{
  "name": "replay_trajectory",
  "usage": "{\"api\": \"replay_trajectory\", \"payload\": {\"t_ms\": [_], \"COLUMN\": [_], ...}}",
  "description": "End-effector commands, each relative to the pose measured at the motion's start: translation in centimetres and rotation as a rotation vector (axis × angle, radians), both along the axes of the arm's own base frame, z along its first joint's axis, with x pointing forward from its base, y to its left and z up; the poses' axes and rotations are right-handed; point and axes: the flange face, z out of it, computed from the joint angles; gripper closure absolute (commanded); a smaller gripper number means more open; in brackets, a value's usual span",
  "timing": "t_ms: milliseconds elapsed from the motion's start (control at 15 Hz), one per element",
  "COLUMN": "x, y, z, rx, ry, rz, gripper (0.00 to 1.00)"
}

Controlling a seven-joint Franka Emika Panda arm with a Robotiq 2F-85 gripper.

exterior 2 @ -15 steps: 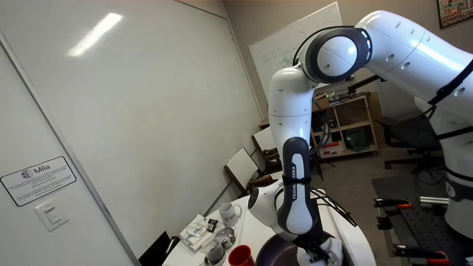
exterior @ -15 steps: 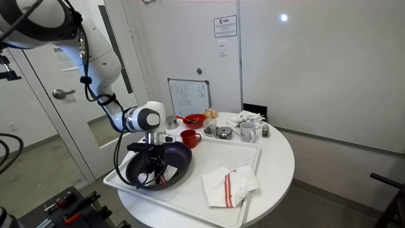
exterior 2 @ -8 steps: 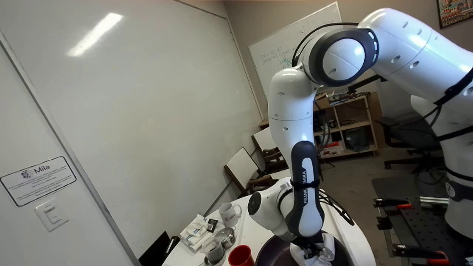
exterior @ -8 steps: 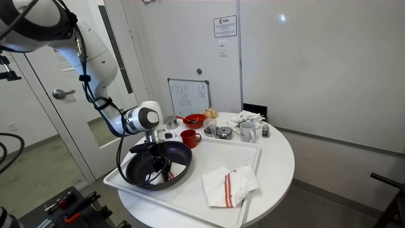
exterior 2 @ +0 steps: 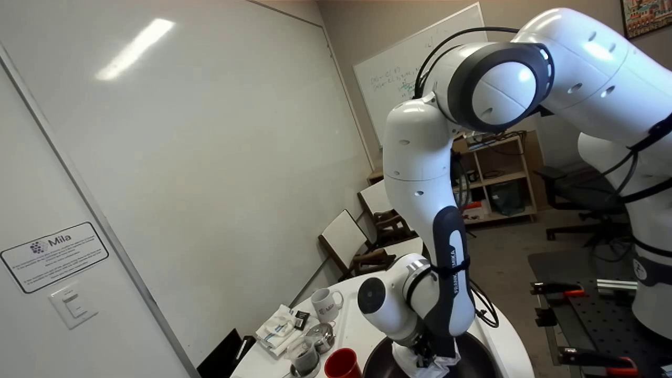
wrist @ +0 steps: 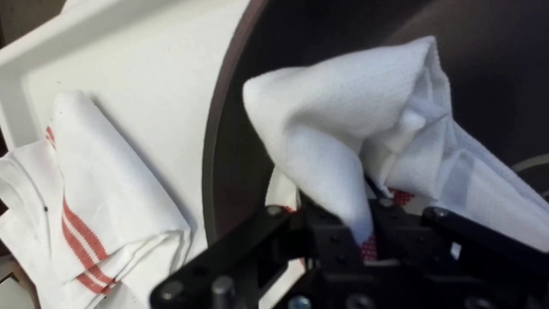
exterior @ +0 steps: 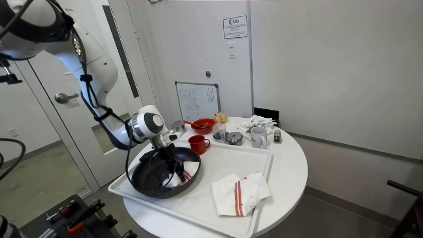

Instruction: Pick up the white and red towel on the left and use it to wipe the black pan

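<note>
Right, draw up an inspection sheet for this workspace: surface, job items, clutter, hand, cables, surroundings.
Surface: round white table, bearing a white tray.
Job items: black frying pan on the tray; red-striped white towel bunched inside the pan.
Clutter: second red-striped towel on the tray; red mug, red bowl, white mug, shaker and white cloths.
Hand: closed on the red-striped white towel.
Cables: black cables follow the robot arm; one hangs across the pan in an exterior view, contact unclear.
Surroundings: small whiteboard behind the table; office chair.
</note>
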Motion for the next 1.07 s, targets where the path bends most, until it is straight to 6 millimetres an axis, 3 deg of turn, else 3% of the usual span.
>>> {"api": "replay_trajectory", "payload": {"t_ms": [0, 600, 1000], "x": [0.0, -0.1, -0.7], "y": [1.5, 5.6, 6.7], "z": [-1.5, -0.9, 0.0], "rx": [-0.021, 0.095, 0.283], "ry": [-0.12, -0.268, -0.291], "rz": [0.032, 0.132, 0.203], "gripper": [0.96, 0.96, 0.96]}}
